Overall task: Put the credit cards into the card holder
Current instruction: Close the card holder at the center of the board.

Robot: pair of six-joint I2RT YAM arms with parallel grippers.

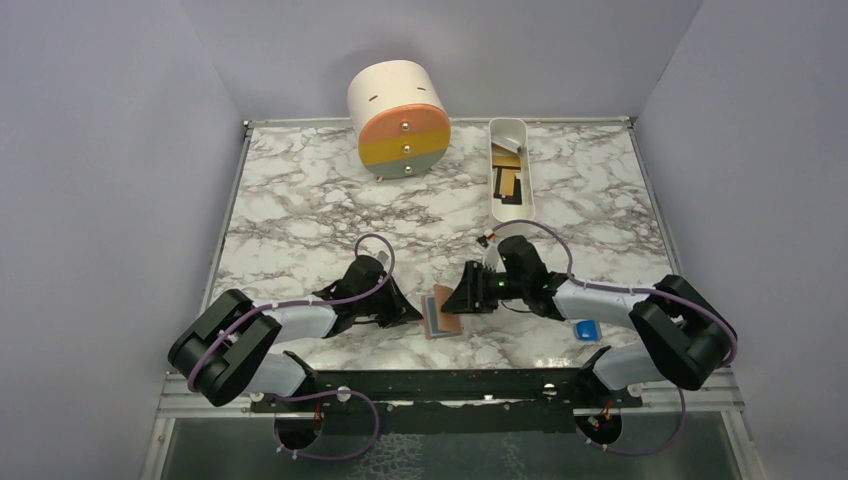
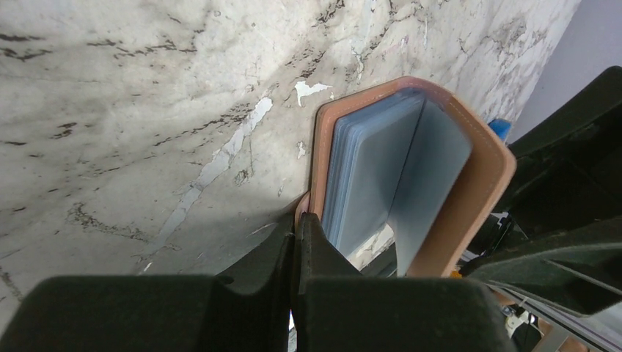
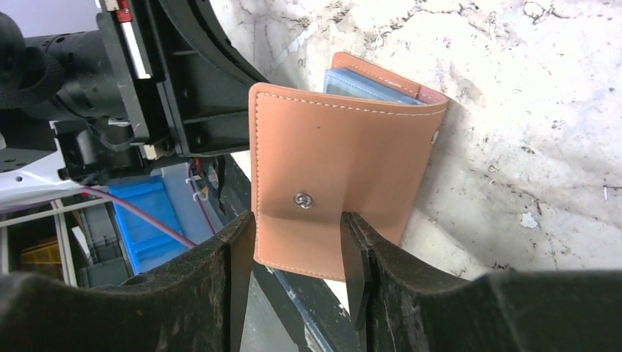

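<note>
Left hand (image 2: 297, 226) seemingly pinches card holder (image 2: 484, 192) edge; right hand (image 3: 297, 224) half-wide, straddling its flap.

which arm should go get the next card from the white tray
Right. The right gripper is open and holding nothing, and the tray with the cards lies on the right side, beyond it. The left gripper is shut on the wallet edge, probably steadying it.
</note>
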